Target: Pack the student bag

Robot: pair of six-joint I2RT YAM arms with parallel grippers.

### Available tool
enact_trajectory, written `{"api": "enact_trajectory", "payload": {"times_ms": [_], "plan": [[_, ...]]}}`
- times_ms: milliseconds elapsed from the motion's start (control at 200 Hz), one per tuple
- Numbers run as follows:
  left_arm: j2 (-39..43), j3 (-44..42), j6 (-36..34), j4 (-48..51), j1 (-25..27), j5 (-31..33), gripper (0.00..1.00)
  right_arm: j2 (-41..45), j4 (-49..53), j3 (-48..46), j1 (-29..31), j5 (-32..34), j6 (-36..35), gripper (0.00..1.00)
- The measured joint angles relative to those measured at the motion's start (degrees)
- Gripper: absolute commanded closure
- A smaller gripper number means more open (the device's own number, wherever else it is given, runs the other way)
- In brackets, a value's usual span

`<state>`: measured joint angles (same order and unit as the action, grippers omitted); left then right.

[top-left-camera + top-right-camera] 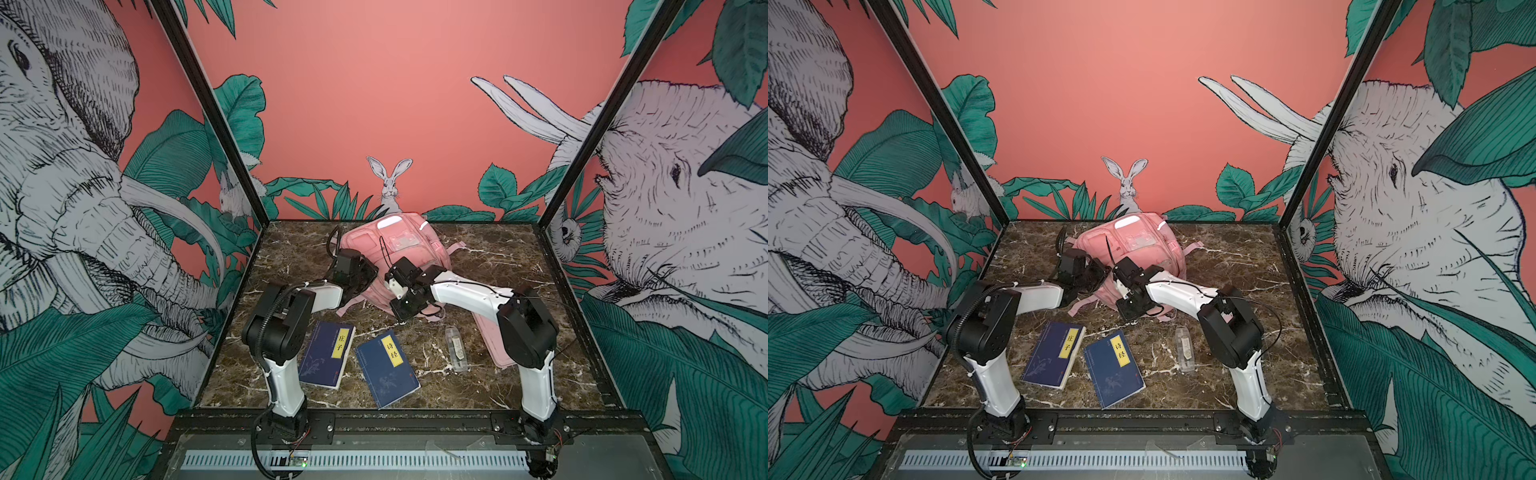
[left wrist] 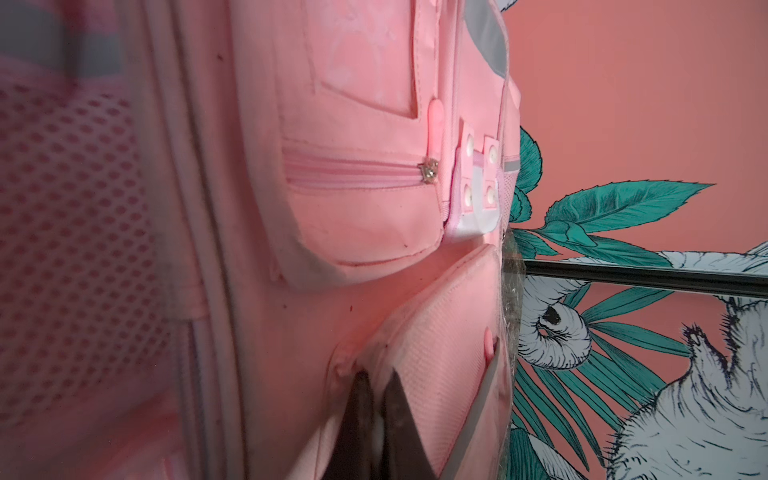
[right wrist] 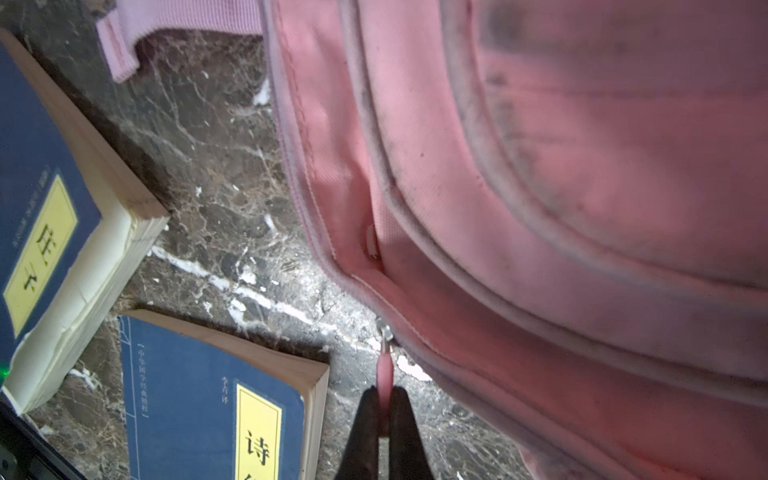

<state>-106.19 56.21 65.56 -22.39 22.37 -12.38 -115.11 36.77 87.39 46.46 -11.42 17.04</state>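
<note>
The student bag (image 1: 409,245) (image 1: 1142,245), a big soft pink backpack, lies at the back middle of the marble table in both top views. My left gripper (image 2: 376,380) is at its left side, shut on a fold of pink fabric at the edge of a front pocket (image 2: 440,332). My right gripper (image 3: 385,392) is at the bag's (image 3: 540,208) near edge, low over the table. It is shut on a pink zipper pull (image 3: 385,370) that hangs from a metal slider (image 3: 384,332). In both top views the fingertips are hidden by the wrists.
Two dark blue books with yellow labels (image 1: 328,353) (image 1: 386,368) lie in front of the bag. To their right are a clear plastic case (image 1: 456,349) and a flat pink pencil case (image 1: 492,340), half hidden by the right arm. A bag strap (image 3: 124,41) trails on the table.
</note>
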Motion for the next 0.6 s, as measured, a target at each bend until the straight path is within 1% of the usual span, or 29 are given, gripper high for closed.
{"api": "enact_trajectory", "payload": {"times_ms": [40, 95, 125, 230, 320, 435, 595], "plan": [[0.0, 1.14, -0.9, 1.9, -0.04, -0.09, 0.85, 0.24, -1.2, -0.98, -0.09, -0.07, 0.5, 1.0], [0.0, 2.82, -3.28, 4.72, -0.11, -0.24, 0.7, 0.94, -2.86, -2.93, -0.57, -0.22, 1.01, 1.0], [0.04, 3.69, -4.42, 6.03, -0.2, -0.44, 0.64, 1.42, -3.65, -4.04, -0.79, -0.42, 1.09, 1.0], [0.63, 6.29, -8.79, 10.64, -0.35, -1.11, 0.49, 4.31, -5.55, -8.28, -2.1, -1.07, 1.25, 1.0], [1.31, 8.57, -13.0, 15.32, -0.35, -1.84, 0.45, 7.37, -5.6, -10.86, -3.8, -1.25, 0.96, 1.0], [1.2, 13.73, -19.26, 22.71, -0.35, -2.58, 0.44, 11.91, -5.11, -14.58, -6.69, -0.94, 0.17, 1.0], [-2.56, 26.64, -29.97, 33.09, -0.07, -4.68, 0.44, 15.56, -2.56, -17.97, -10.38, 0.81, -1.18, 1.0]]}}
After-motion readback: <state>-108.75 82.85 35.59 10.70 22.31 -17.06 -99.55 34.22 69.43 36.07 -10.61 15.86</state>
